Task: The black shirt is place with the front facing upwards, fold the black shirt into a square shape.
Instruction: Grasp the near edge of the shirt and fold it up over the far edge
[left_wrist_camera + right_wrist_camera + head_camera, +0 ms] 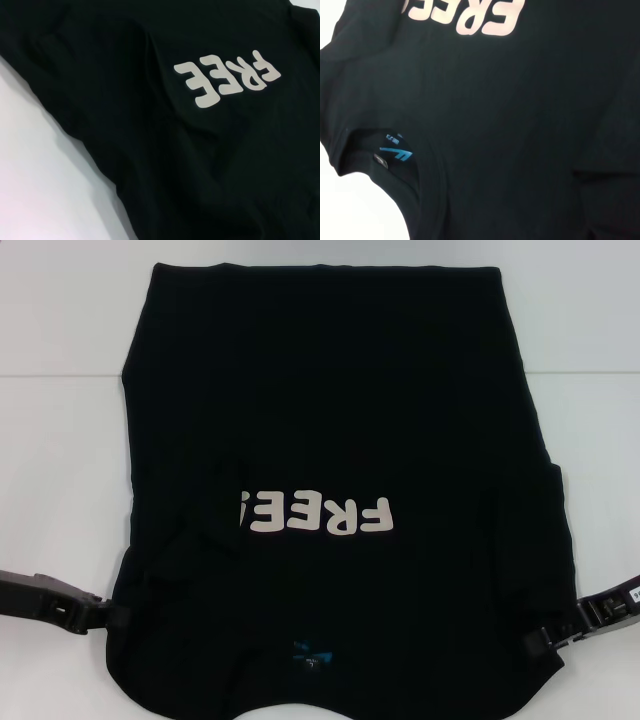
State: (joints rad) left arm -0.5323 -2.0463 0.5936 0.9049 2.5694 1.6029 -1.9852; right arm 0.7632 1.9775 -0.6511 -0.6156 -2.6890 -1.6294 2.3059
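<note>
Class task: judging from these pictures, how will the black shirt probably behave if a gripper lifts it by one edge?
The black shirt would probably droop, not stay flat: its left sleeve already lies folded over the body in soft creases. It seems thin, so likely light. Lifted at one point, it may bunch, hiding more of the white lettering.

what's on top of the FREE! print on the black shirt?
A folded-in flap of the black shirt, apparently the left sleeve, lies over the end of the white lettering, hiding the "!". "FREE" shows. Left gripper and right gripper sit at the shirt's side edges.
</note>
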